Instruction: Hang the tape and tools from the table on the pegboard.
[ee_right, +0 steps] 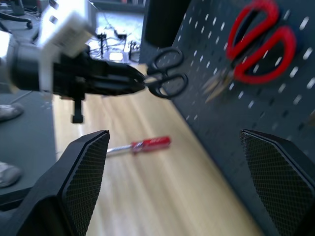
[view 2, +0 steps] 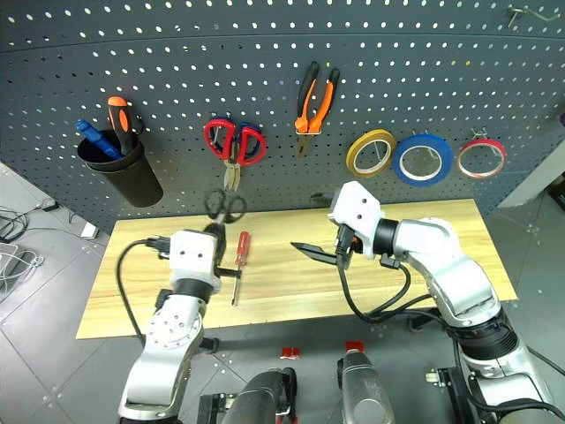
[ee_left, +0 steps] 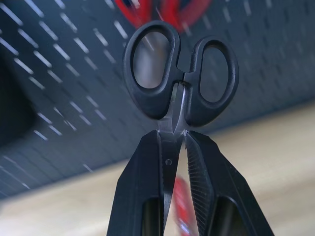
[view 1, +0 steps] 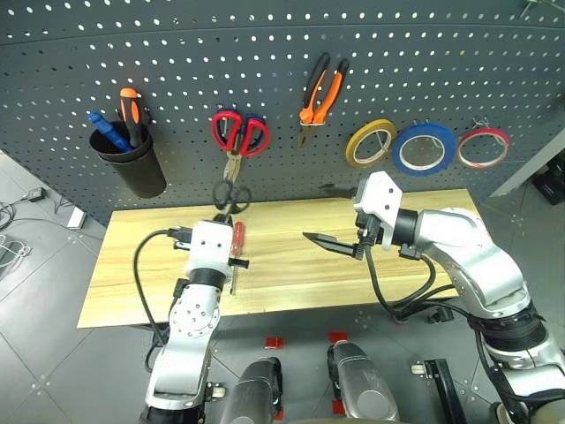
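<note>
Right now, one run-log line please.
left gripper: shut on black scissors | right gripper: open | screwdriver: on table

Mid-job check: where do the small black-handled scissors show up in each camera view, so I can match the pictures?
Left eye view: black-handled scissors just below the red-handled scissors, in front of the pegboard.
Right eye view: same spot, above the left gripper.
Left wrist view: centre, loops up, blades clamped in the jaws.
Right wrist view: upper middle.
Shared landmark: the red-handled scissors; on the table, the red-handled screwdriver.
</note>
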